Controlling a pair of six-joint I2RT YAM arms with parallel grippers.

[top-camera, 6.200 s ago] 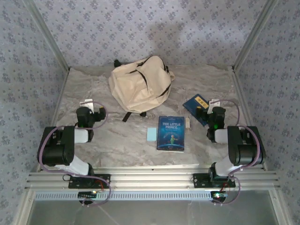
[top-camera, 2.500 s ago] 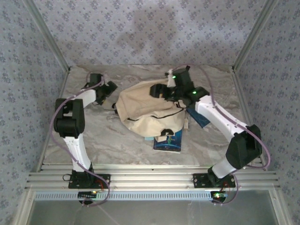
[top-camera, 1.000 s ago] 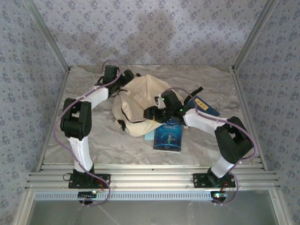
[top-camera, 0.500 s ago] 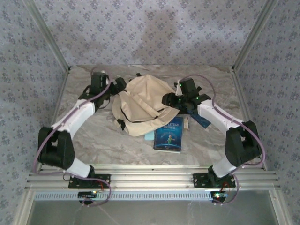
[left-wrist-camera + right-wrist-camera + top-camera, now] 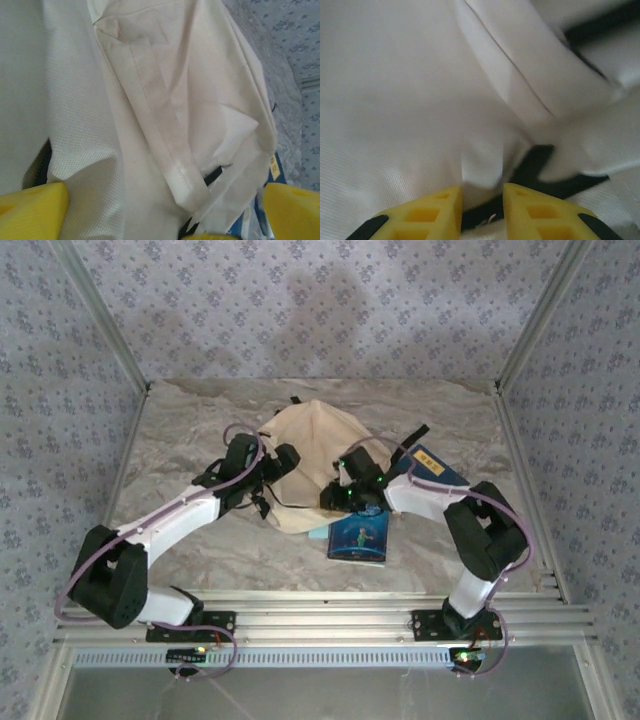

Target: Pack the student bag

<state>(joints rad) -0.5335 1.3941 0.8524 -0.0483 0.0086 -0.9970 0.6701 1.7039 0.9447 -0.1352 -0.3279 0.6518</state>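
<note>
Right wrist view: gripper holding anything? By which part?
Right gripper is part open at the student bag, holding nothing yet, close to a fold of cream fabric beside a black strip. Left gripper open, holding nothing.

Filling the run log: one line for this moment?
cream-beige fabric backpack: on table | left end effector: open, at backpack | right end effector: part open, at backpack fabric | blue paperback book: outside backpack

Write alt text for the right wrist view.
The right gripper shows two yellow fingertips, a narrow gap apart, close against the soft cream-beige fabric backpack, with a puckered fold of cloth and a black strip just ahead of the gap. A flat cream band crosses diagonally above.
</note>
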